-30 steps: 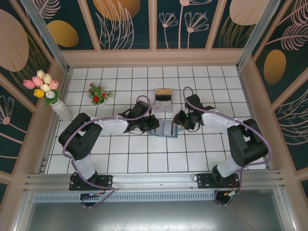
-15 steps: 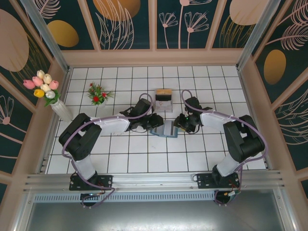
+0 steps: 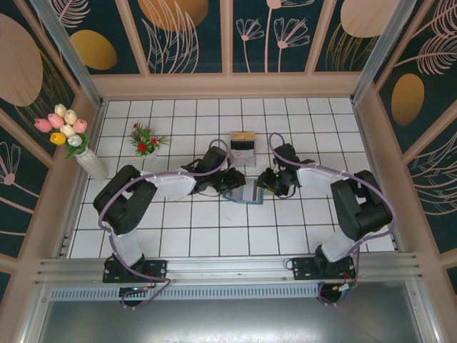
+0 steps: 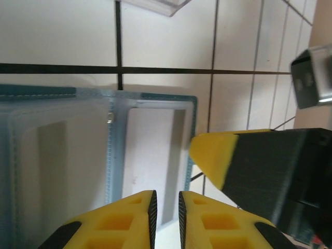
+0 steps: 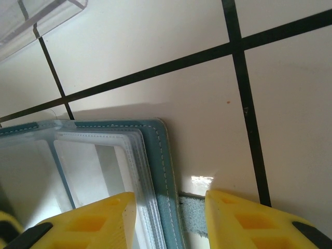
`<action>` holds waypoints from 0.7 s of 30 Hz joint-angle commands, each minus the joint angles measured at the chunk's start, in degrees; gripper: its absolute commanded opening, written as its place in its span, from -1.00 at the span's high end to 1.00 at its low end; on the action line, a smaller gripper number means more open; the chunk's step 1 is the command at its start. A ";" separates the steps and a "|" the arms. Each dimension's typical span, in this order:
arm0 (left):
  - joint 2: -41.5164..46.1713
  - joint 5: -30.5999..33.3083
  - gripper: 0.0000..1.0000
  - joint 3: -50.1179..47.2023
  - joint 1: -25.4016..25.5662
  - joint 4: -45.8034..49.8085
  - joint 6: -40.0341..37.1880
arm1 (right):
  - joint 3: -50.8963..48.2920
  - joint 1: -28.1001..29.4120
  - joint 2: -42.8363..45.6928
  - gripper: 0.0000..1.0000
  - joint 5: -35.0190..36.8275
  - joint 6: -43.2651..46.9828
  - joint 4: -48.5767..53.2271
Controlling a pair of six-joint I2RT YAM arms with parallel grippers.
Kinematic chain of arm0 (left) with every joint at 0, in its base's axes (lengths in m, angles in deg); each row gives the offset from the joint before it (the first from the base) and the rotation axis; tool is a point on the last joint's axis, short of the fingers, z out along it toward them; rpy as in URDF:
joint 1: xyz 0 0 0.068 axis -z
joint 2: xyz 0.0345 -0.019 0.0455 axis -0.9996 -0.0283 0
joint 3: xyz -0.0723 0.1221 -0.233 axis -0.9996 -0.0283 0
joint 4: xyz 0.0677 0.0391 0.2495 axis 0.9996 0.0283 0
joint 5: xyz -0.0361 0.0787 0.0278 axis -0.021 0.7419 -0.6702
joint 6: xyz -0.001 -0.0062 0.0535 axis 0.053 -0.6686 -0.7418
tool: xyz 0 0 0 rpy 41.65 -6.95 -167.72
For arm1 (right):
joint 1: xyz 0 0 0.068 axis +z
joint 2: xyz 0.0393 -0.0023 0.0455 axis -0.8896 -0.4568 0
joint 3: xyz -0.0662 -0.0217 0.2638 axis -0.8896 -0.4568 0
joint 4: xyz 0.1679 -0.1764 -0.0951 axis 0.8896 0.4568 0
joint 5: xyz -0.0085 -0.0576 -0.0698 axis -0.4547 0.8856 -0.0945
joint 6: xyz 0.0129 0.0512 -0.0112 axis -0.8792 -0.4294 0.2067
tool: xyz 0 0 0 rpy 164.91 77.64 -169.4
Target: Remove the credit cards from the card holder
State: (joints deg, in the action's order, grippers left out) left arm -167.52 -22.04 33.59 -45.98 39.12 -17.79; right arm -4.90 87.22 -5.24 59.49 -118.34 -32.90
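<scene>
step: grabbing card holder (image 4: 62, 155) | left pincer (image 4: 167, 196) nearly pressed together | right pincer (image 5: 168, 199) spread over its edge | next: pull credit cards (image 4: 150, 155) out

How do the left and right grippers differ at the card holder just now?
The left gripper has its jaws almost together over the clear pockets of the card holder. The right gripper has its jaws wide apart, straddling the holder's teal edge. Both have yellow fingers and sit low at the holder.
</scene>
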 commanded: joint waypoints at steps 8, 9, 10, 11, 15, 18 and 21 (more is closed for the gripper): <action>-4.50 0.69 0.62 0.68 0.28 0.86 -2.07 | -0.80 -0.55 -2.10 0.25 -0.73 1.46 0.04; -4.73 0.63 0.63 0.77 0.20 0.89 -2.42 | -0.77 -0.53 -2.20 0.26 -0.66 1.46 0.17; -4.95 0.58 0.65 0.75 0.19 0.78 -2.81 | -0.80 -0.55 -2.24 0.26 -0.64 1.46 0.29; -5.20 0.27 0.67 0.84 0.16 0.70 -3.12 | -0.78 -0.57 -2.34 0.26 -0.58 1.47 0.39; -6.27 -2.09 0.69 0.98 -0.04 -0.60 -4.22 | -0.73 -0.55 -2.67 0.28 -0.57 1.57 0.48; -6.66 -3.82 0.69 0.54 -0.47 -2.23 -4.38 | -0.72 -0.57 -2.97 0.28 -0.66 1.47 0.45; -6.30 -5.40 0.69 -0.26 -1.26 -4.45 -3.98 | -0.75 -0.58 -3.35 0.29 -0.81 1.42 0.33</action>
State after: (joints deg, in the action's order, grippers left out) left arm -172.59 -24.84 33.81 -46.57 37.15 -20.63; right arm -4.97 86.74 -6.21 58.86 -117.49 -33.06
